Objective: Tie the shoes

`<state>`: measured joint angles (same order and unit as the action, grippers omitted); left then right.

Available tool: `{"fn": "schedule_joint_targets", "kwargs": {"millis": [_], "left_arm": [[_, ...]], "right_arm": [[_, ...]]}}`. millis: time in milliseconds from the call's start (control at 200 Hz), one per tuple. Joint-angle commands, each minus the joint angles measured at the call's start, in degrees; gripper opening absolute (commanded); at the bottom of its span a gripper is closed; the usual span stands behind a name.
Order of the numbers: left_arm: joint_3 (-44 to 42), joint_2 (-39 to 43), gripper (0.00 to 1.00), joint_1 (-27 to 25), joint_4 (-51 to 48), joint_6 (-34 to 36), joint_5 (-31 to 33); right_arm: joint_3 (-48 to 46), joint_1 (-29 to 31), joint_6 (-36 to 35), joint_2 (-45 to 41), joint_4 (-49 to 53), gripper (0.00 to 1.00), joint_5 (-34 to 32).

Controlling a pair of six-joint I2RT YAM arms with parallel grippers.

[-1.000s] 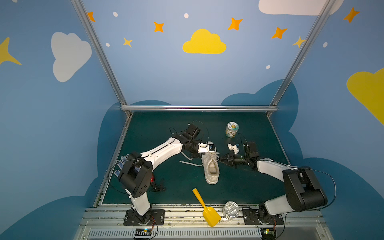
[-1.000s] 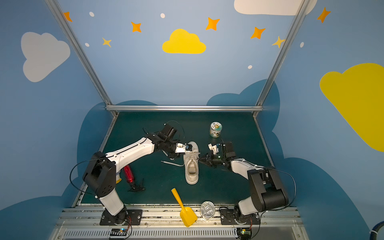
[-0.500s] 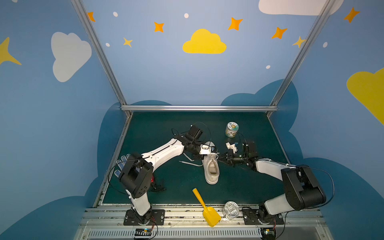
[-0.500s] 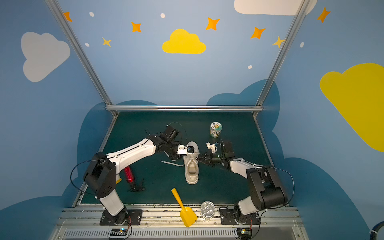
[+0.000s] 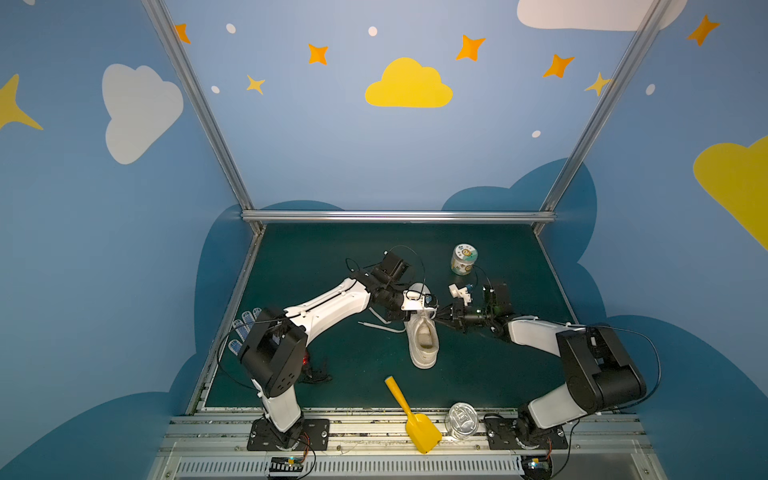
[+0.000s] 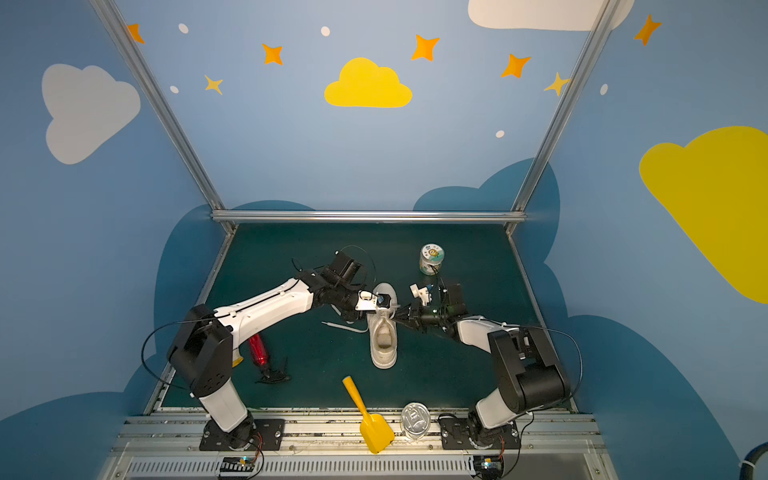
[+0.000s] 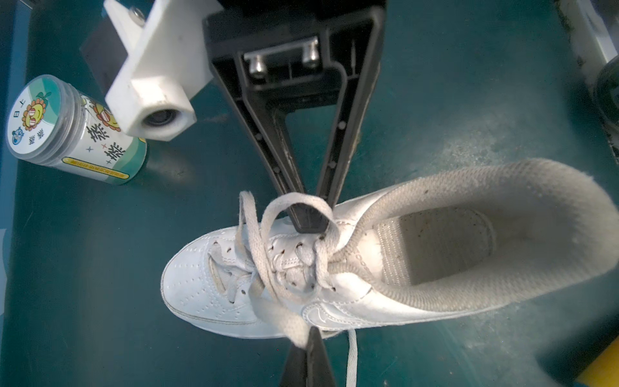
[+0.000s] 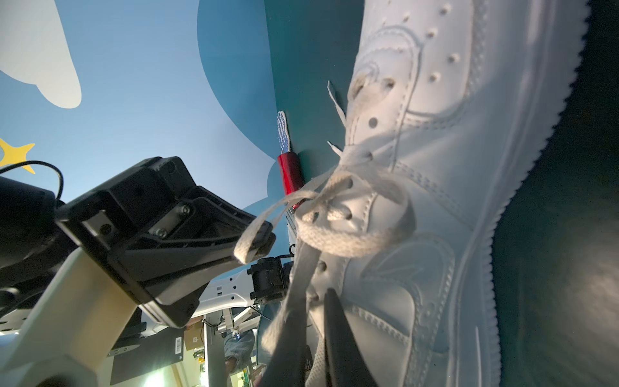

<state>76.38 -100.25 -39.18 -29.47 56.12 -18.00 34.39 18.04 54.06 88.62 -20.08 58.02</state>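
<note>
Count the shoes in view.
1. The white sneaker lies in the middle of the green mat, toe toward the back wall. No second shoe shows; none seems hidden.

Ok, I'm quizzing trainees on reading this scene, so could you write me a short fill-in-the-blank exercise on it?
1. The left end effector and the right end effector are each shut on a ___ of the sneaker.
2. The scoop at the front edge is coloured ___.
3. The jar is not lying down; it stands ___.
Missing words: lace; yellow; upright.
</note>
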Motion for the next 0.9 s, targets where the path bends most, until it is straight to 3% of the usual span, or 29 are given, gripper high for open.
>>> {"fn": "schedule_joint_targets", "kwargs": {"millis": [0, 896], "left_arm": [[0.4, 0.0, 0.03, -0.2, 0.1, -0.6, -0.7], [2.9, -3.1, 0.03, -0.6, -1.8, -1.5, -1.1]], "right_arm": [[1.2, 0.7, 0.8, 1.1, -2.3, 0.13, 1.0], [1.4, 1.4, 6.6, 3.9, -11.6, 0.14, 2.2]]}}
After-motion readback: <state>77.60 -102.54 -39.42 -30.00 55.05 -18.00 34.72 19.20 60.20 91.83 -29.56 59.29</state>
